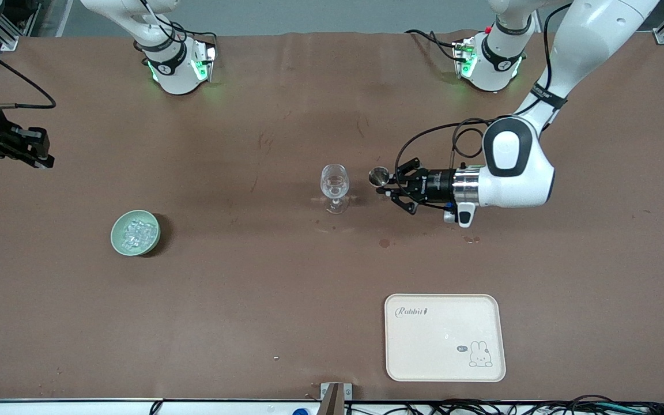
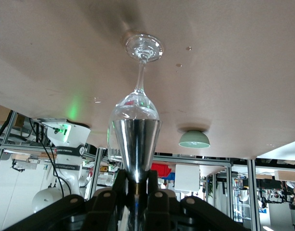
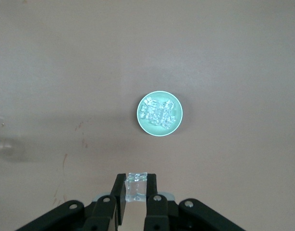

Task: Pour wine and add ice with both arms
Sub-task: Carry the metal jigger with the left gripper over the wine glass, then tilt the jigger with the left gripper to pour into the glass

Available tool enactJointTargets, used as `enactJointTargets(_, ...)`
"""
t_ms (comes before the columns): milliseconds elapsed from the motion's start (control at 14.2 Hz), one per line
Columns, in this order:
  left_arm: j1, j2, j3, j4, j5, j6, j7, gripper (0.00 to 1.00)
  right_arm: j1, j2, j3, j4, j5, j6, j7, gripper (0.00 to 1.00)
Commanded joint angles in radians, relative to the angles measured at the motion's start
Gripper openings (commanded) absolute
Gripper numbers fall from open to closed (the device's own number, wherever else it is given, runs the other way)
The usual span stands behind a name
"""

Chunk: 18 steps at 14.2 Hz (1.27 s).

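A clear stemmed glass [image 1: 335,187] stands upright mid-table. Beside it, toward the left arm's end, my left gripper [image 1: 391,185] lies level, shut on the stem of a small silver metal cup [image 1: 378,177]. In the left wrist view the cup [image 2: 136,142] sits in front of the glass [image 2: 138,101], between my fingers [image 2: 137,180]. Wine is out of view. My right gripper [image 1: 38,154] hangs high at the right arm's end, shut on one ice cube [image 3: 136,182]. The ice [image 1: 137,233] is heaped in a green bowl [image 3: 159,113].
A cream tray [image 1: 444,337] with a rabbit drawing lies near the front edge, toward the left arm's end. A small dark stain [image 1: 384,243] marks the brown table between glass and tray. The two arm bases [image 1: 177,66] [image 1: 490,63] stand along the back edge.
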<state>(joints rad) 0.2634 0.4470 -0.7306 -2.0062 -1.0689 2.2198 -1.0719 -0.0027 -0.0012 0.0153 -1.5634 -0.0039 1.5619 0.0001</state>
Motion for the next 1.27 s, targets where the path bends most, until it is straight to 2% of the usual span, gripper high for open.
enactJointTargets(0, -0.030, -0.036, -0.006, -0.029, -0.026, 0.059, -0.014, 0.01, -0.005, -0.025, 0.002, -0.021, 0.002, -0.002, 0.003, 0.04)
enactJointTargets(494, -0.081, -0.044, -0.007, -0.036, -0.025, 0.124, -0.049, 0.01, -0.007, -0.023, 0.002, -0.021, 0.002, -0.002, 0.003, 0.04)
enactJointTargets(1199, -0.133, -0.126, -0.004, -0.059, -0.006, 0.173, -0.126, 0.01, -0.010, -0.025, -0.001, -0.023, 0.002, -0.011, 0.003, 0.04)
